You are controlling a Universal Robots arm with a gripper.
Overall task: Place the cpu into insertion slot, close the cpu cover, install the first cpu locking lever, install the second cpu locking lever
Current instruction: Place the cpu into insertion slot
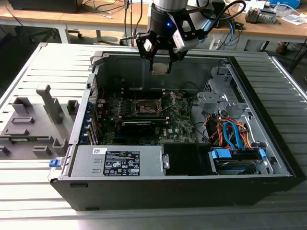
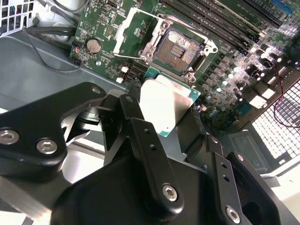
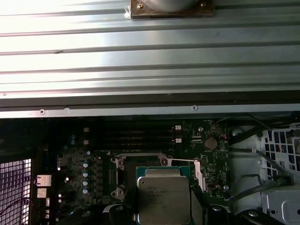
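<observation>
One slatted metal bench (image 1: 33, 191) carries a black computer case (image 1: 192, 191) lying open, with grey fixture blocks (image 1: 36, 120) towards the bench's edge on the exterior view's left. Inside the case lies the green motherboard (image 1: 177, 122), and the arm's gripper (image 1: 159, 60) hangs over it close to the case's far wall.

None of the four steps looks finished. The gripper is pinching the cpu (image 1: 159, 67) by two opposite edges and holds it in the air, well apart from the board. The insertion slot (image 1: 144, 106) is bare. The cpu cover (image 2: 123, 27) is swung back off the slot on one side. So seating the chip, closing the cover and setting both locking levers all appear left to do. I judge the levers released, since the cover stands open, but I cannot make them out with confidence.

The exterior view gives the height: the chip rides above the case's rim. The second wrist view gives the slot's (image 2: 177, 49) contact field, its silvery rim and the cover frame beside it. It also shows black fingers (image 2: 136, 117) on either side of the cpu (image 2: 164, 105). In the first wrist view the pale top of the cpu (image 3: 163, 197) overlaps the near part of the slot (image 3: 131, 164), with the bench slats beyond the case wall.
</observation>
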